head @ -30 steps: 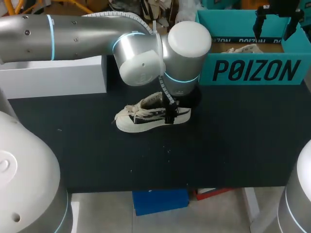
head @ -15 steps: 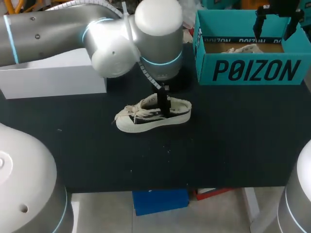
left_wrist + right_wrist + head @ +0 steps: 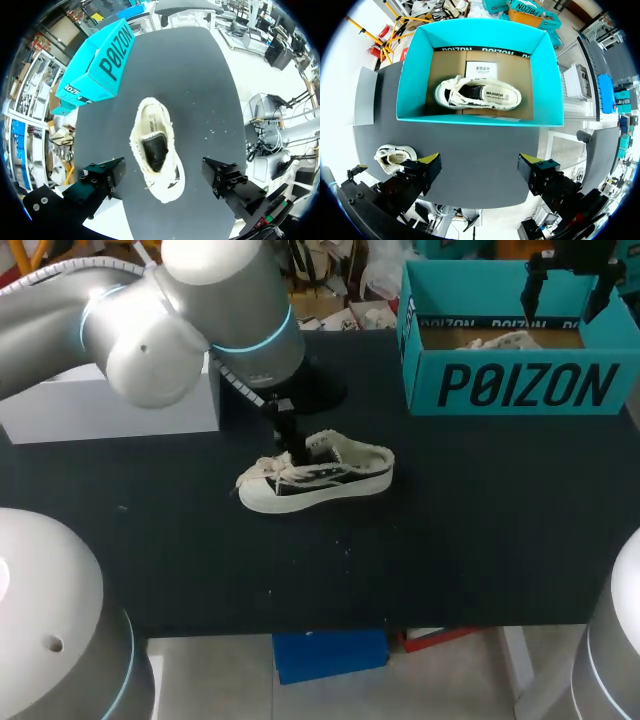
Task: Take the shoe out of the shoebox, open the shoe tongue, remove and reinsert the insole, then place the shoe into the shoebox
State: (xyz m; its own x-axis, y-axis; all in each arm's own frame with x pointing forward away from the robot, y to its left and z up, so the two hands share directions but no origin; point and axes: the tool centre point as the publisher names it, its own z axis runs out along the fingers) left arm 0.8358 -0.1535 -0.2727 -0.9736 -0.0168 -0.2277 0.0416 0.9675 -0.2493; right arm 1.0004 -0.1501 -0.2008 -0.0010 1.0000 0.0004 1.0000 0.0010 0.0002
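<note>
Shoebox [image 3: 515, 385] is showing large black lettering on its teal side; not transcribed. Shoe [image 3: 315, 476] is lying on table [image 3: 480, 540], left of the box, long axis running across the table, toe toward my left. Left gripper [image 3: 162, 176] is hovering over it, fingers spread wide, holding nothing. Right gripper [image 3: 479, 167] is hanging above the box, spread, empty.

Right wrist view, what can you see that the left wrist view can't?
Only the right wrist view looks inside the teal cardboard shoebox, where a second cream canvas shoe lies. Only the left wrist view looks straight down into the open top of the cream canvas shoe standing on the dark table. Both show that shoe, the shoebox and the table.
</note>
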